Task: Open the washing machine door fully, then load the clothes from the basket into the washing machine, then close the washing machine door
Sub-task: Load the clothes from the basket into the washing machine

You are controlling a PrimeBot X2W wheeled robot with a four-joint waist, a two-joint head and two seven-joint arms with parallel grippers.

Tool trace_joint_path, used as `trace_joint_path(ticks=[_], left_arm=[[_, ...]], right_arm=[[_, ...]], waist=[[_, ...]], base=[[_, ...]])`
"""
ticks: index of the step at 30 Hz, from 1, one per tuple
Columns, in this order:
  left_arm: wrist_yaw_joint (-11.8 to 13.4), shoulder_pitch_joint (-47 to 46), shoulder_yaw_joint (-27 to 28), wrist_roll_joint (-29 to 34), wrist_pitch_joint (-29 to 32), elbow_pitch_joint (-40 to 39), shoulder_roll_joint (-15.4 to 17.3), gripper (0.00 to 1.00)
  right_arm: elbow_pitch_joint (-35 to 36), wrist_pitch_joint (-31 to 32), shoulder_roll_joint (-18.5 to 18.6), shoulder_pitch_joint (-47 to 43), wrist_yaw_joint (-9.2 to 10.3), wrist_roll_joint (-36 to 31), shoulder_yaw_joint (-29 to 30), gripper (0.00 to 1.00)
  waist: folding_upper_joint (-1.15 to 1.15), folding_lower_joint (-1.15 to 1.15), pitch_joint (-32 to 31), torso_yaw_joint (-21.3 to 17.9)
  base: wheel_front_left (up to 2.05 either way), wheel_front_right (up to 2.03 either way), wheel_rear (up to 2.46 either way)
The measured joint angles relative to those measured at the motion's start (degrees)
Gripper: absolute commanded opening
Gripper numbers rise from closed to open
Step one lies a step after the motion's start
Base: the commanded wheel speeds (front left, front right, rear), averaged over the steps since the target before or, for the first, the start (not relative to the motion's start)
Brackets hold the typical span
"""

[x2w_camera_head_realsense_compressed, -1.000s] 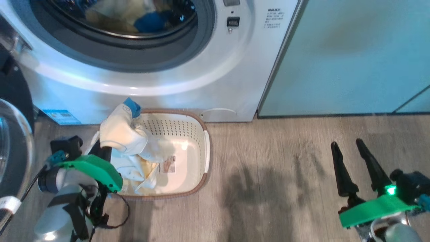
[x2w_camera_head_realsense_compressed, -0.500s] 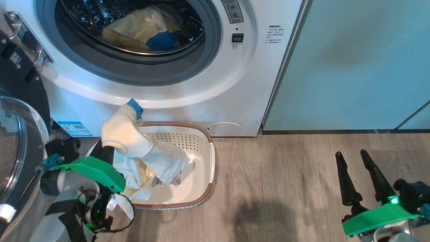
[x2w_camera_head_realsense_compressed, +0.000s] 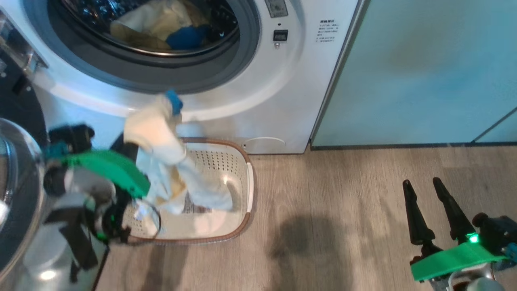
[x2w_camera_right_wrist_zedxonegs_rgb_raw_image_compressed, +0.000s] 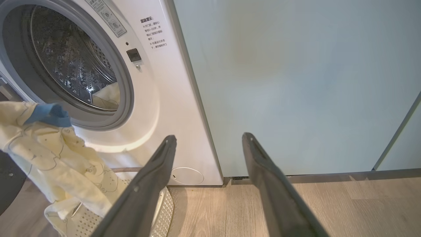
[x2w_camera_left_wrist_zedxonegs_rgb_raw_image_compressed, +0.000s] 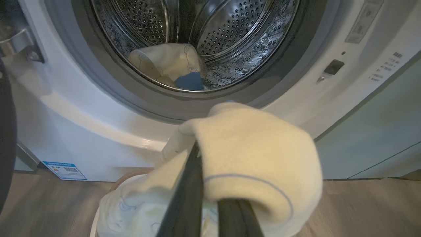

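The washing machine [x2w_camera_head_realsense_compressed: 258, 93] stands with its drum mouth uncovered; pale yellow clothes and a blue piece [x2w_camera_head_realsense_compressed: 161, 28] lie inside the steel drum [x2w_camera_left_wrist_zedxonegs_rgb_raw_image_compressed: 230, 36]. The washing machine door [x2w_camera_head_realsense_compressed: 14, 161] is swung open at the far left. My left gripper [x2w_camera_left_wrist_zedxonegs_rgb_raw_image_compressed: 199, 148] is shut on a pale yellow bear-print garment [x2w_camera_head_realsense_compressed: 155, 133] with a blue edge [x2w_camera_head_realsense_compressed: 174, 101], its fingertips buried in the cloth. The garment is lifted in front of the machine, below the opening. Its lower end trails into the cream basket [x2w_camera_head_realsense_compressed: 244, 161]. My right gripper [x2w_camera_head_realsense_compressed: 422, 186] hangs open and empty over the floor at the right.
A pale-green cabinet [x2w_camera_head_realsense_compressed: 424, 68] adjoins the machine on the right. Wood floor [x2w_camera_head_realsense_compressed: 343, 226] stretches between the basket and my right gripper. A blue sticker [x2w_camera_left_wrist_zedxonegs_rgb_raw_image_compressed: 64, 169] marks the machine's lower left corner. The door's hinge bracket [x2w_camera_left_wrist_zedxonegs_rgb_raw_image_compressed: 19, 42] juts out at the opening's left.
My left gripper has risen with the garment, from basket-rim height to the machine's front panel, drawing more cloth out of the basket. The head view shifted. The right gripper kept still.
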State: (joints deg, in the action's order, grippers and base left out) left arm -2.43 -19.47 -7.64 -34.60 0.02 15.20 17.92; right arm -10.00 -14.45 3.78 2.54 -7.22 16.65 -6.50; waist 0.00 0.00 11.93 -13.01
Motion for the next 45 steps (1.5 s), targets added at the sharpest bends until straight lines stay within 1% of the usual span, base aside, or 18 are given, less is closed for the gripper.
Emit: trace_joint_path(ticks=[2, 7, 10, 13, 19, 25, 27, 31, 35, 40, 45], left_arm=[[-0.4, -3.3, -0.3, -0.4, 1.8, 0.2, 0.6, 0.0], [-0.5, -12.1, -1.5, -0.4, 7.0, 1.9, 1.8, 0.0], [-0.5, -15.3, -1.8, -0.4, 8.3, 2.8, 2.0, 0.0], [-0.4, -20.1, -1.9, -0.2, 9.6, 4.1, 3.2, 0.0], [-0.5, -30.6, -1.8, 0.8, 10.0, 6.9, 4.5, 0.0], [-0.7, -39.2, -1.5, 0.8, 10.3, 12.8, 4.9, 0.0], [-1.0, -43.5, -1.5, 1.6, 9.1, 16.4, 5.2, 0.0], [-1.3, -49.1, -1.6, 2.9, 7.3, 21.4, 5.5, 0.0], [-1.5, -55.2, -2.2, 4.6, 5.5, 26.9, 6.5, 0.0], [-2.4, -63.4, -4.5, 7.5, 5.4, 33.8, 7.0, 0.0], [-2.5, -69.8, -6.3, 9.7, 5.4, 39.7, 8.4, 0.0]], right_arm=[[0.3, 0.0, 0.0, 0.4, 0.0, 0.0, -0.1, 1.0], [0.7, 0.0, -0.3, 2.4, 0.0, 0.1, -0.7, 1.0], [0.8, 0.0, -0.4, 3.7, 0.0, 0.1, -0.9, 1.0], [1.1, 0.0, -0.5, 5.1, 0.0, 0.1, -1.1, 1.0], [1.5, 0.0, -0.8, 7.8, 0.0, 0.4, -1.6, 1.0], [1.7, 0.0, -0.9, 10.5, 0.0, 0.5, -2.1, 1.0], [1.9, 0.0, -1.0, 11.7, 0.0, 0.5, -2.8, 1.0], [2.3, 0.0, -1.0, 13.2, 0.0, 1.4, -3.1, 1.0], [2.5, 0.0, -1.0, 14.5, 0.0, 2.3, -4.1, 1.0], [2.9, 0.0, -1.0, 16.0, 0.0, 3.4, -5.2, 1.0], [3.2, 0.0, -1.1, 17.4, 0.0, 4.2, -6.5, 1.0]], waist=[[0.0, 0.0, 1.0, -0.2], [0.0, 0.01, 4.3, -0.9], [0.0, 0.01, 5.7, -1.3], [0.0, 0.01, 8.0, -2.0], [0.0, 0.02, 13.0, -3.6], [0.0, 0.02, 17.4, -5.2], [0.0, 0.02, 19.5, -6.2], [0.0, 0.02, 22.1, -7.4], [0.0, 0.01, 24.7, -8.6], [-0.01, 0.01, 27.7, -9.9], [-0.01, 0.01, 30.3, -11.3]], base=[[0.0, 0.0, 0.0], [0.0, 0.0, 0.0], [0.0, 0.0, 0.0], [0.0, 0.0, 0.0], [0.0, 0.0, 0.0], [0.0, 0.0, 0.0], [0.0, 0.0, 0.0], [0.0, 0.0, 0.0], [0.0, 0.0, 0.0], [0.0, 0.0, 0.0], [0.0, 0.0, 0.0]])
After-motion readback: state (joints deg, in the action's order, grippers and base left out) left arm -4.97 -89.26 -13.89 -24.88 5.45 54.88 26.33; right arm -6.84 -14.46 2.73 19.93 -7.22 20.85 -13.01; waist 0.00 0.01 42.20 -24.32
